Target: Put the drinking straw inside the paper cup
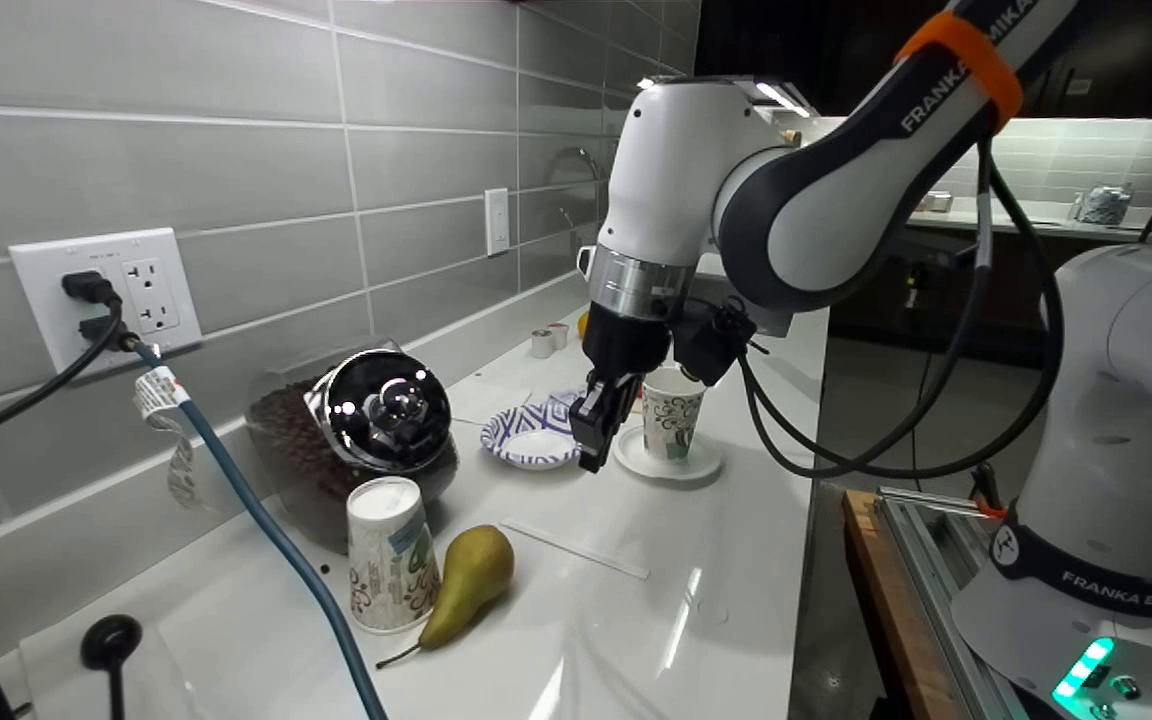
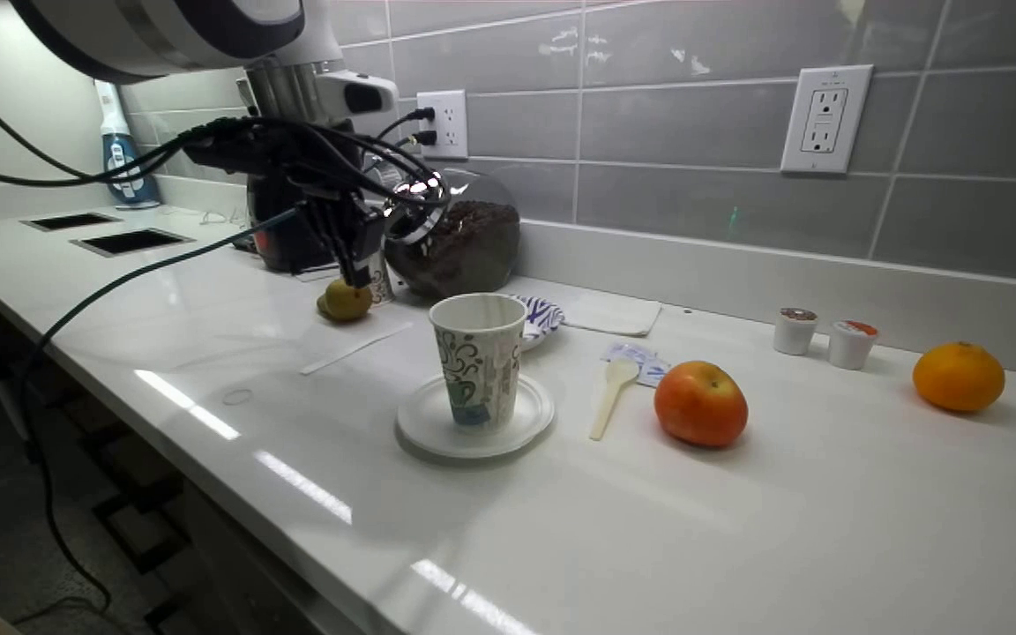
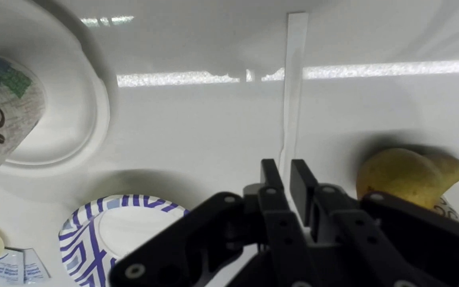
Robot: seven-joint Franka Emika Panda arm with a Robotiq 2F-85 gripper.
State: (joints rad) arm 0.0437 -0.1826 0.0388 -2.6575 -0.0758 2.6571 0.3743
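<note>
Lying on glossy white counter (image 2: 737, 529) along gray tiles (image 2: 684, 128), the straw (image 3: 293, 95).

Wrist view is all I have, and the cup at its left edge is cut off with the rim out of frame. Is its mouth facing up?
Observer: Yes. In an exterior view the paper cup stands upright with its open mouth facing up.
Operator: Good. In my picture the straw runs into the gap of my gripper. Am I down at the counter?
Observer: No. In both exterior views the gripper hangs in the air, with a clear gap between its tips and the straw below.
Operator: And what stands beside the pear, mostly hidden from me?
Observer: A second cup; in an exterior view it stands upside down, closed base up.
</note>
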